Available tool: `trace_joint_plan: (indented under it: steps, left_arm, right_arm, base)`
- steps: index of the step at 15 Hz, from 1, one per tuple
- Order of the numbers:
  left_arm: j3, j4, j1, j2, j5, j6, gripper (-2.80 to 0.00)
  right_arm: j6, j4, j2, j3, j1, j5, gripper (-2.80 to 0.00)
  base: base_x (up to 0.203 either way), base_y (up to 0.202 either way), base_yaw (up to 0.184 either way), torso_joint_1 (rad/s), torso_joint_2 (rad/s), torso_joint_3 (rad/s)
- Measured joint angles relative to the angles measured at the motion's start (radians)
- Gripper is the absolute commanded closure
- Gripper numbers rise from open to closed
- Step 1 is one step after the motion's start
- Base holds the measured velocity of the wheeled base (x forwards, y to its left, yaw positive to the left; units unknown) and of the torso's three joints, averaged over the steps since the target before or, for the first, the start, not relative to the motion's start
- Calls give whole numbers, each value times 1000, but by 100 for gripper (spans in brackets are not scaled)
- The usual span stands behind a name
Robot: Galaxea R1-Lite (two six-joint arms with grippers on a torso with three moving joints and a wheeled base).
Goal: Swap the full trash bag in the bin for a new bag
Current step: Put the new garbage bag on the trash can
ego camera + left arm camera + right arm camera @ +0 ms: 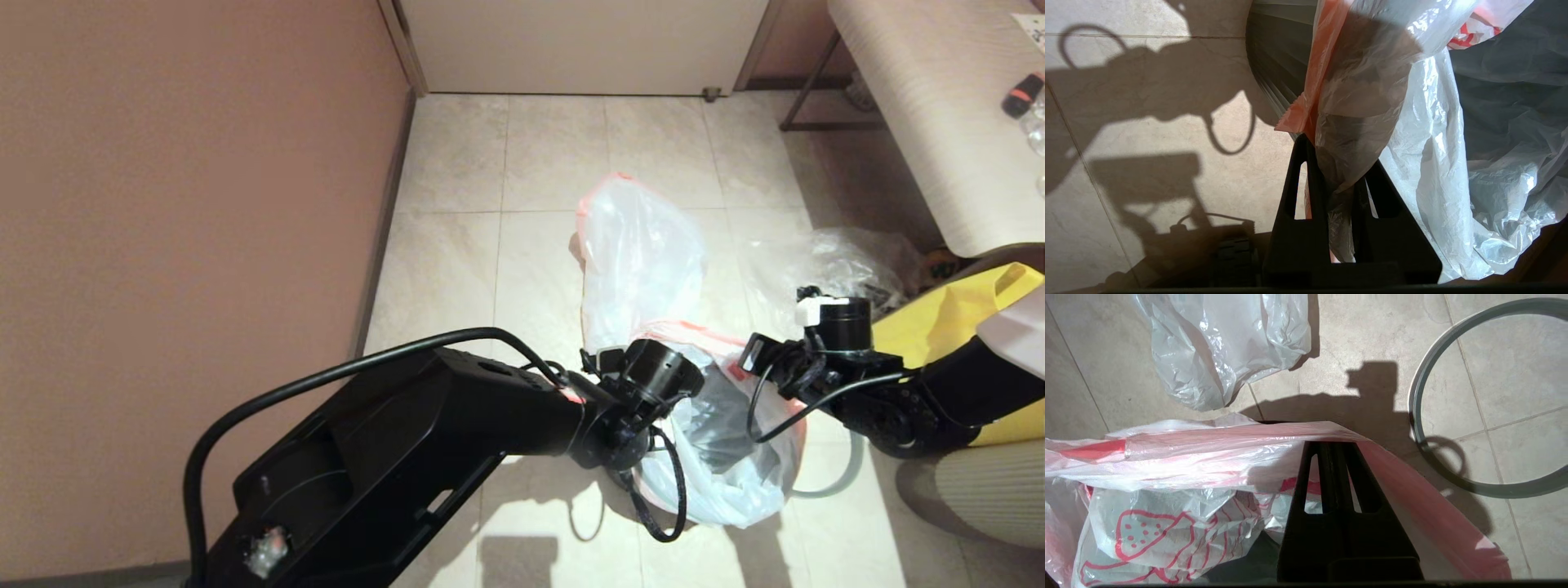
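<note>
Both grippers pinch the thin red-printed translucent new bag [1167, 539]'s pink hem, left gripper [1337, 171] and right gripper [1331, 457] closed on it; judgement: spread the mouth evenly over the small round black plastic bin [1278, 61] before seating the loose grey ring rim [1453, 347].

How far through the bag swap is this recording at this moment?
Done: the full trash bag lies on the floor, out of the bin. In hand: the left gripper and right gripper each pinch the new bag at its pink edge, spreading it over the bin. Left: seating the bag and refitting the grey ring, which lies on the tiles.
</note>
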Motion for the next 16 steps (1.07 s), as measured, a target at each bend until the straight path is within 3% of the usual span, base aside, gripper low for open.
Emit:
trace_joint_plan:
  steps: [16]
  left_arm:
    - [37, -40, -23, -23, 3, 2, 0]
  right_arm:
    - [3, 2, 170, -91, -61, -2, 0]
  base:
    - [0, 0, 0, 0, 0, 0]
